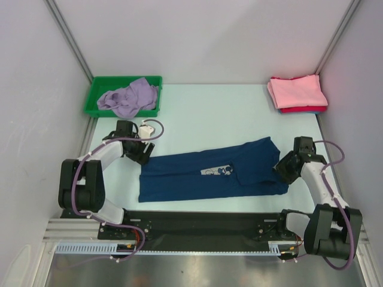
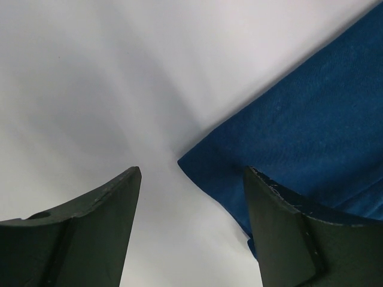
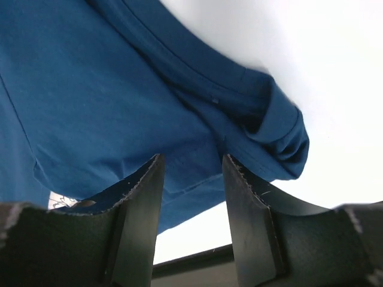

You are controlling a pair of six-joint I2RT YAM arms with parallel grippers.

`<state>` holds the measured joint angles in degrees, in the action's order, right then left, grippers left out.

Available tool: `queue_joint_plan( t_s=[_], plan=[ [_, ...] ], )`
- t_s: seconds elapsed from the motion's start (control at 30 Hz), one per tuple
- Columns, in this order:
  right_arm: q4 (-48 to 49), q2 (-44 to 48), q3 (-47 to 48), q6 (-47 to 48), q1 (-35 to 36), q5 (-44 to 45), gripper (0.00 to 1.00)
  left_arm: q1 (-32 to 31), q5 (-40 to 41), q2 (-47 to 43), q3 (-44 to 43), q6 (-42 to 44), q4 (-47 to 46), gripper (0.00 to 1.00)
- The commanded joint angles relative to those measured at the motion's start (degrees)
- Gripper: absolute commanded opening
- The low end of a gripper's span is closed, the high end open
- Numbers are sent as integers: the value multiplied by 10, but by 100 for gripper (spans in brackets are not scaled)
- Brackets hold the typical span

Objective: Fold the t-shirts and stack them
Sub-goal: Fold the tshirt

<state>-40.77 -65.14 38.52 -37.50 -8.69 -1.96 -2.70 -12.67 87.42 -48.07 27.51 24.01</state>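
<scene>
The navy blue t-shirt [image 1: 212, 170] lies folded lengthwise across the table, its pale grey print [image 1: 216, 171] facing up. My left gripper [image 1: 142, 154] is open at the shirt's far left corner; in the left wrist view that corner [image 2: 197, 164] lies between the fingers and nothing is held. My right gripper [image 1: 281, 169] is closing at the shirt's right end; the right wrist view shows blue cloth [image 3: 119, 95] and a bunched hem [image 3: 281, 140] just ahead of the fingers. A lavender t-shirt [image 1: 128, 97] lies crumpled in the green bin [image 1: 96, 95]. Folded pink and red shirts [image 1: 297, 92] are stacked at the back right.
White walls close in on the left, right and back. The black base rail [image 1: 197, 224] with both arm bases runs along the near edge, just below the navy shirt. The table surface is pale [image 1: 209, 113].
</scene>
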Motion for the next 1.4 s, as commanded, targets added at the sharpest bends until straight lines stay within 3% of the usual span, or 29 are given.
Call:
queue_joint_plan(
  t_s=[0.0, 0.2, 0.3, 0.33, 0.4, 0.67, 0.97, 1.07, 1.1, 1.17, 1.2, 1.27, 1.37],
  plan=[
    [-14, 27, -18, -34, 5, 8, 50, 2, -22, -8, 4, 11, -23, 75],
    [8, -2, -36, -46, 5, -21, 41, 2, -25, -13, 6, 12, -27, 75],
    [0, 2, -35, -47, 3, -9, 25, 2, -26, -17, 7, 12, -27, 75],
    [-1, 10, -35, -47, 2, -9, 11, 2, -27, -19, 7, 12, -28, 75],
    [-15, 19, -28, -50, 2, -9, 0, 2, -27, -19, 7, 14, -30, 75],
    [-115, 67, -9, -56, 2, -3, 0, 2, -23, -3, -1, 25, -41, 75],
    [-129, 76, -8, -54, 1, 5, 0, 2, -20, 7, 0, 34, -48, 75],
    [-108, 66, -27, -56, 1, 10, 5, 2, -19, 12, -4, 35, -47, 75],
    [-106, 61, -34, -57, 0, 13, 19, 2, -21, 11, -7, 34, -45, 75],
    [-107, 56, -35, -58, -4, 19, 34, 2, -22, 7, -12, 34, -39, 75],
    [-109, 56, -28, -63, -6, 44, 46, 2, -24, 4, -16, 33, -37, 75],
    [-116, 62, -20, -68, -14, 63, 56, 2, -30, -5, -19, 33, -30, 75],
    [-106, 75, -24, -80, -17, 87, 57, 2, -45, -5, -32, 26, -17, 76]
  ],
)
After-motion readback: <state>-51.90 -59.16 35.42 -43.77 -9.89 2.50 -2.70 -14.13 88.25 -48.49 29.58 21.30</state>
